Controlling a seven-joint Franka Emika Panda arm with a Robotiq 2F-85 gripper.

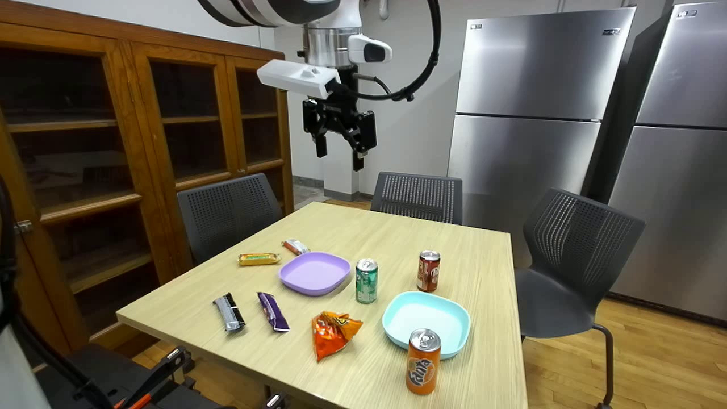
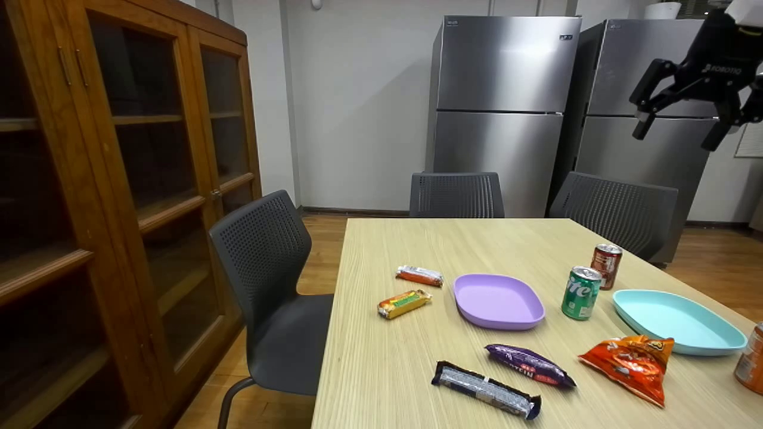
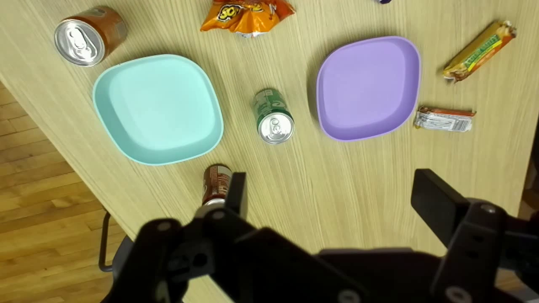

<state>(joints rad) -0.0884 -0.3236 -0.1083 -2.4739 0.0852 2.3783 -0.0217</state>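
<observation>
My gripper [image 1: 340, 154] is open and empty, high above the table. It also shows open in an exterior view [image 2: 678, 134] and in the wrist view [image 3: 329, 187]. On the table are a purple plate [image 1: 316, 274] and a light blue plate [image 1: 427, 318], both bare. A green can [image 1: 366, 282] stands upright between them. A dark red can [image 1: 428, 271] stands behind the blue plate; in the wrist view a finger partly hides it [image 3: 216, 183]. An orange Fanta can [image 1: 423, 363] stands at the blue plate's near edge. An orange snack bag [image 1: 332, 335] lies between the plates, nearer the front.
A purple bar [image 2: 530, 364] and a black-silver bar [image 2: 486, 390] lie near the front. A yellow bar [image 2: 403, 304] and a red-white bar [image 2: 419, 276] lie by the purple plate. Chairs [image 1: 417, 196] surround the table [image 1: 483, 250]. A wooden cabinet [image 1: 142, 113] and steel refrigerators [image 1: 528, 142] stand behind.
</observation>
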